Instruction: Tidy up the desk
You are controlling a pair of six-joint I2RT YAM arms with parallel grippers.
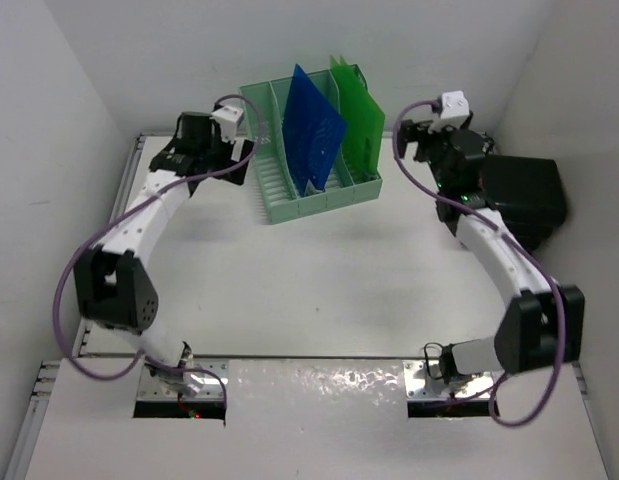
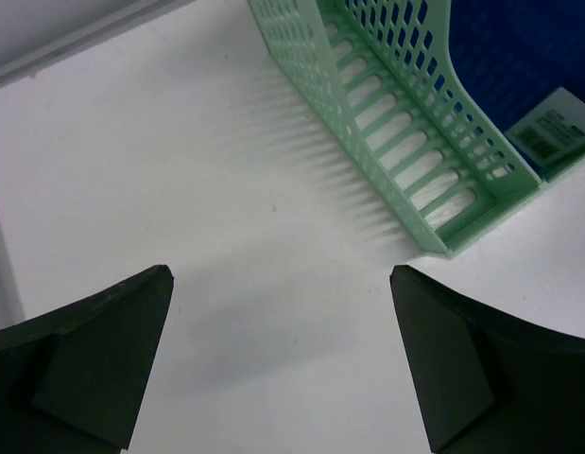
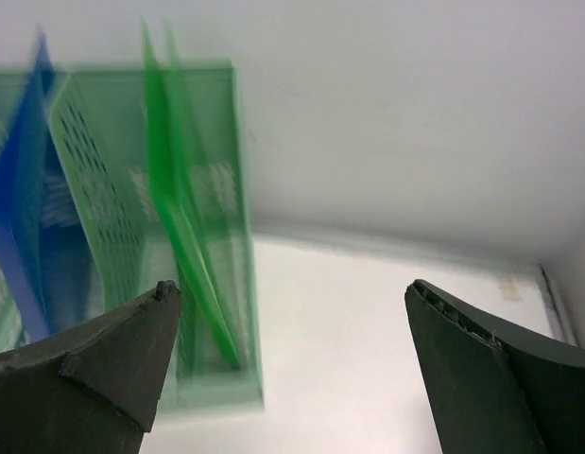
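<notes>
Both pairs of jaws stand released with nothing between them. The left jaws, their dark fingers [image 2: 94,359] spread wide, hang over a bare patch of the white tabletop [image 2: 226,236]. The near corner of a mint-green file rack [image 2: 405,161] lies at their one o'clock, apart from them. A blue folder [image 2: 519,57] carrying a small printed label [image 2: 557,128] stands inside it.

The right jaws, fingers [image 3: 481,378] equally parted, look across the tabletop toward the rack's other end. There a green folder [image 3: 174,189] leans in the outermost slot; that view is blurred.

From above, the rack [image 1: 319,205] sits toward twelve o'clock on the tabletop [image 1: 319,290], the large white surface with metal rails at its edges that fills the walled cell. The blue folder [image 1: 314,125] tilts in the rack's middle slot, with the green folder [image 1: 354,110] in the slot at its three o'clock. The left arm [image 1: 139,215] curves up to the rack's nine o'clock side and the right arm [image 1: 494,250] to its three o'clock side. Neither touches the rack. Purple cables [image 1: 64,290] loop along both arms, and a black boxy shape [image 1: 524,195] sits beside the right arm; what it is cannot be told.
</notes>
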